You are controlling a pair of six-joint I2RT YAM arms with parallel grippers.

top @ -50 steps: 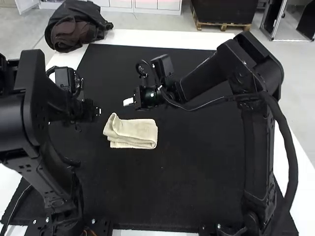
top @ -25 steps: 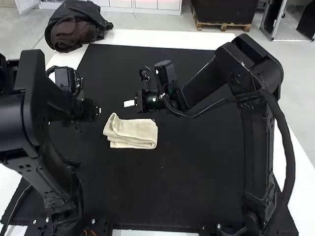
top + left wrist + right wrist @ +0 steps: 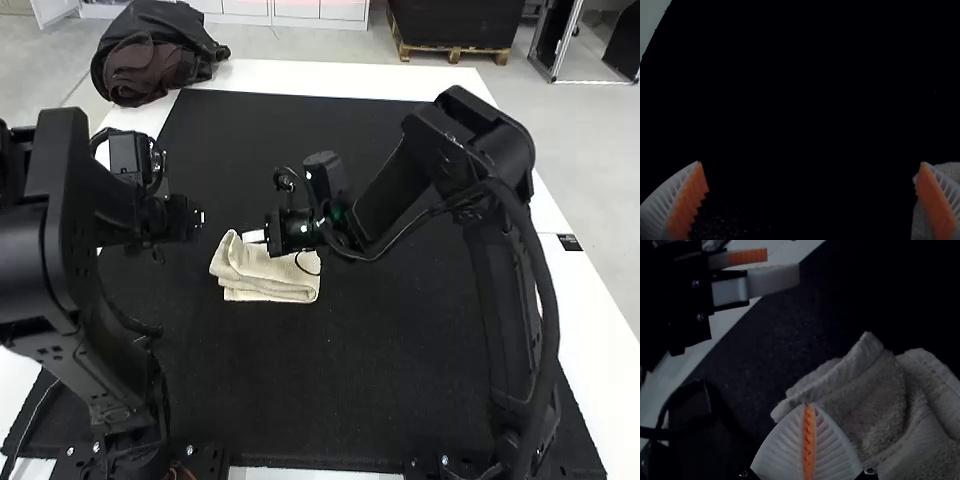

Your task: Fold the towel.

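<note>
The folded towel (image 3: 285, 284) is laid at nine o'clock from the centre of the mat (image 3: 390, 350), probably for reach from both sides, with the left claw (image 3: 810, 162) held wide at its ten and the right claw (image 3: 810, 405) closed, seemingly empty, at its twelve.

Two grippers (image 3: 254, 237), apparently one towel (image 3: 262, 283)

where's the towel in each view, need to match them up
High view: towel left of centre, just below the right tool.
Left wrist view: a strip of towel, partly hidden by one finger of the left tool.
Right wrist view: towel large, beside and beyond the right tool's shut fingers.
Shared landmark: black mat.
</note>
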